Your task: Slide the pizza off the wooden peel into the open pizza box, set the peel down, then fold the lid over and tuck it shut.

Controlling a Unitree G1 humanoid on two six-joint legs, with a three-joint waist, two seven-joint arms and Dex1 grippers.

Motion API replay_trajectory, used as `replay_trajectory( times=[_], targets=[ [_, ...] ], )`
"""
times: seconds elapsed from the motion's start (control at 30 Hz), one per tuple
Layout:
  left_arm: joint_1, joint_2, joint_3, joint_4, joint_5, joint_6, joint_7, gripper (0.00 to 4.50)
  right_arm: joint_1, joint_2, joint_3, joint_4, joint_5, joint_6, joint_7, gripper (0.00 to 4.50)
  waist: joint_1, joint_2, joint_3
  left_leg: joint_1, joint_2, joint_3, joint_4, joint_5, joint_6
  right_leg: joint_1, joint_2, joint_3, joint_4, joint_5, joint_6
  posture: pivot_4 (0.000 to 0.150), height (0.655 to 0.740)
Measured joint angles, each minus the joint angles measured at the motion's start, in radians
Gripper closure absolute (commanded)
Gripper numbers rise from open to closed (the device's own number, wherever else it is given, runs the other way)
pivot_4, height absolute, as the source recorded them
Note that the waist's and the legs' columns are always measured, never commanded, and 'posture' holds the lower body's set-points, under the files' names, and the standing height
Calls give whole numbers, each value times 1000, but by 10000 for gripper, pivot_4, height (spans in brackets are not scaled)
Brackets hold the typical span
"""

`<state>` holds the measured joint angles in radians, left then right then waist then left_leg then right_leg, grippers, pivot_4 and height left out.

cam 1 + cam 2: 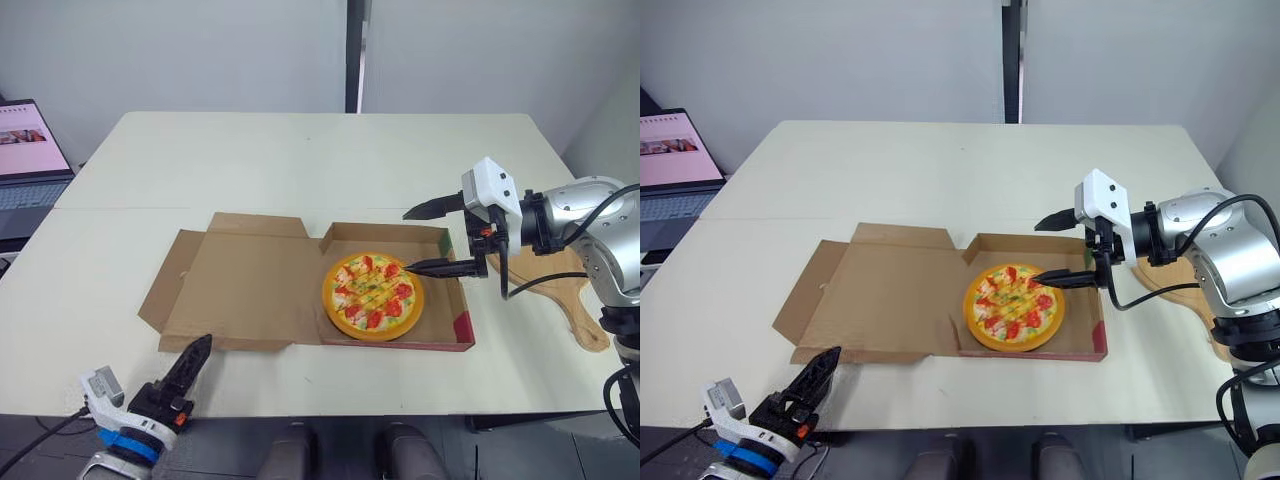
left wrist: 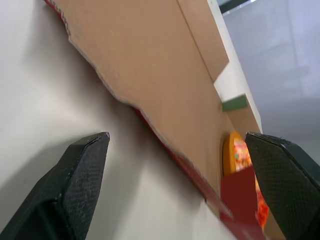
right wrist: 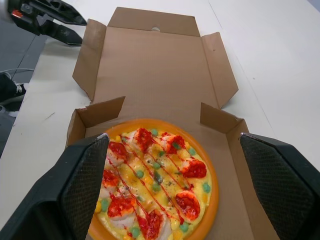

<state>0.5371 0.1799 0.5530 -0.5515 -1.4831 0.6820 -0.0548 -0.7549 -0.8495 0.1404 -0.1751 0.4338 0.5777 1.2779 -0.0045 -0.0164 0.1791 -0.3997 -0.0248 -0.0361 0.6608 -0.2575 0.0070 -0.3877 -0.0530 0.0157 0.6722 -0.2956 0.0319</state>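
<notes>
Next, slip the wide-open left claw under the lid's near edge. Keep the right claw, also wide, clear of the pizza.

Orange-rimmed pizza flat in open cardboard box, lid spread flat leftward; wooden peel just right.

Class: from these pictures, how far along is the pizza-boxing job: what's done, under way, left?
Done: the pizza lies in the pizza box and the peel lies on the table. In hand: the open left gripper sits by the front edge of the flat lid; the open right gripper hovers over the box. Left: folding and tucking the lid.
</notes>
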Motion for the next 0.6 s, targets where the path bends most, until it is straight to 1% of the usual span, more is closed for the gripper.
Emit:
replay_trajectory(
  times=[0.23,0.43,0.47,0.5,0.6],
  targets=[
    [-74,-59,-67,-1,-5,-87,124,0,-8,1,2,0,-2,2,2,437,1,-1,0,0,0,0,1,0,1,1,0,0,0,0,0,1500,7400],
    [-78,-79,-88,-8,-11,-151,180,0,-8,1,2,0,-2,9,7,437,0,-1,0,0,0,0,1,0,1,1,0,0,0,0,0,1500,7400],
    [-76,-81,-88,-8,-12,-162,184,3837,-8,1,2,0,-1,12,8,0,0,-1,0,0,0,1,1,0,1,1,0,0,0,0,0,1500,7400],
    [-74,-82,-88,-8,-14,-169,190,5508,-8,1,2,0,-1,16,8,0,0,-1,0,0,0,1,1,0,1,1,0,0,0,0,0,1500,7400],
    [-69,-85,-88,-8,-26,-191,202,14468,-9,1,2,0,3,21,12,0,0,-1,0,0,0,1,1,0,1,0,0,0,-1,0,1,1500,7400]
  ],
)
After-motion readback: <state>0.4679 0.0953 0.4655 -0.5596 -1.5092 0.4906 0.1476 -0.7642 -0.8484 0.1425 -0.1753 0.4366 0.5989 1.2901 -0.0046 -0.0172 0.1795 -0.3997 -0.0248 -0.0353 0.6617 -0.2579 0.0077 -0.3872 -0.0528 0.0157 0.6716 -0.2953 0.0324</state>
